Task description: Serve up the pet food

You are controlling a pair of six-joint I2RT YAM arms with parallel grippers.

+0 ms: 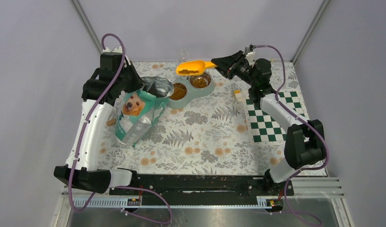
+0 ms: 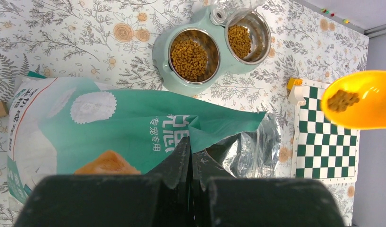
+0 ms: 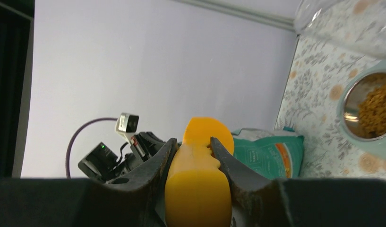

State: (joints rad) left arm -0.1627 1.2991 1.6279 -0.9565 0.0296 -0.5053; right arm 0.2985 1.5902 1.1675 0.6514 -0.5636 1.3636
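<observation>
The pet food is brown kibble. A small heap (image 1: 191, 71) lies in an orange scoop (image 1: 195, 67) held above the right bowl of a mint-green double feeder (image 1: 191, 97). Both steel bowls hold kibble (image 2: 190, 59), and the left bowl's kibble (image 3: 373, 109) also shows in the right wrist view. My right gripper (image 1: 219, 62) is shut on the scoop's handle (image 3: 198, 189), one finger on each side. My left gripper (image 2: 193, 149) is shut on the open rim of the teal-and-white dog-picture bag (image 2: 110, 127), which lies left of the feeder. The bag's foil mouth gapes open; its contents are hidden.
A green-and-white checkered mat (image 1: 271, 118) lies at the right, with a small yellow-and-white block (image 1: 237, 94) at its far corner. A clear cup (image 1: 182, 56) stands behind the feeder. A small wooden block (image 1: 110, 122) lies left of the bag. Walls close in the back and sides.
</observation>
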